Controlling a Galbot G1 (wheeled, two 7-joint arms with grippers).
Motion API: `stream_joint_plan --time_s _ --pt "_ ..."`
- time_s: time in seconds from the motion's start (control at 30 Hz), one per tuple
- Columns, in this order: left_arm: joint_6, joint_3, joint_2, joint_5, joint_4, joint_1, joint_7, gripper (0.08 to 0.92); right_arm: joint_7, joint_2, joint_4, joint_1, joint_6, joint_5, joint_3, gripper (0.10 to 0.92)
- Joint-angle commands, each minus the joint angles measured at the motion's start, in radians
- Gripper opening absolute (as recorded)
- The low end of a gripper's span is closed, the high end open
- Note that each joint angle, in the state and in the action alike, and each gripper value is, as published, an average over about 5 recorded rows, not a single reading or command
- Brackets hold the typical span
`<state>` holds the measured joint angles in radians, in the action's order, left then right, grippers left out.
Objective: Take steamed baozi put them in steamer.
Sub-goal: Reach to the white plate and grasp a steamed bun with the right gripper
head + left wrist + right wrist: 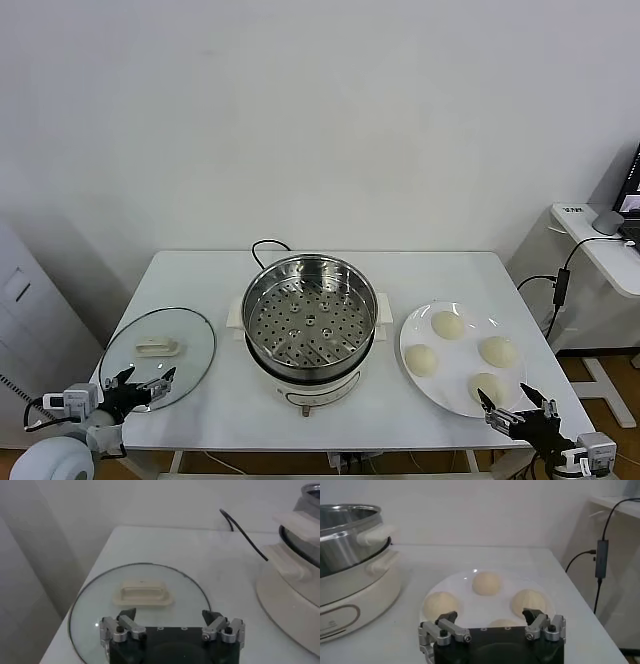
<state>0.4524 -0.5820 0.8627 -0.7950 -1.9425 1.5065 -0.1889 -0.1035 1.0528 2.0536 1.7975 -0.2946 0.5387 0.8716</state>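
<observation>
The steamer [310, 320], a shiny steel pot with a perforated tray on a white base, stands uncovered at the table's middle. Several pale cream baozi [447, 324] lie on a round white plate [412, 335] to its right. My right gripper [517, 405] hovers open at the plate's near edge, nothing between its fingers. In the right wrist view the baozi [487, 583] and plate [470, 607] lie just beyond the right gripper [490, 615], with the nearest bun partly hidden behind it. My left gripper [142, 385] waits open at the table's front left.
A flat glass lid [160, 355] with a white handle [142, 593] lies left of the steamer, just ahead of the left gripper [168, 615]. A black cord [265, 245] runs behind the pot. A side desk [600, 250] with a hanging cable stands off the table's right edge.
</observation>
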Motion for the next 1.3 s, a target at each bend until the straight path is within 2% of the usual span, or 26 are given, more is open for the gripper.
stream_joint_plan --time_s 0.03,0.4,0.77,0.97,1.1,1.3 --pt "0.001 0.000 -0.001 -0.003 -0.001 0.001 0.000 0.823 -0.002 0.001 -0.001 0.000 0.000 -0.002 0.000 0.823" --pt "0.001 -0.001 -0.002 -0.003 -0.003 0.009 0.002 0.823 -0.023 -0.013 0.000 0.000 0.010 -0.040 0.015 0.823" --pt "0.004 -0.002 0.001 -0.001 -0.009 0.007 0.004 0.823 -0.130 -0.170 -0.089 -0.179 0.201 -0.660 0.061 0.823" --pt "0.013 0.009 0.010 0.015 -0.016 -0.003 0.005 0.823 -0.153 -0.304 -0.210 -0.323 0.240 -0.859 -0.019 0.823" --pt "0.024 0.019 0.028 0.036 -0.016 -0.016 0.005 0.823 -0.205 -0.407 -0.323 -0.455 0.274 -0.903 -0.119 0.823" --pt "0.031 0.024 0.051 0.062 -0.008 -0.027 0.002 0.823 -0.408 -0.533 -0.457 -0.746 0.278 -0.843 -0.357 0.823"
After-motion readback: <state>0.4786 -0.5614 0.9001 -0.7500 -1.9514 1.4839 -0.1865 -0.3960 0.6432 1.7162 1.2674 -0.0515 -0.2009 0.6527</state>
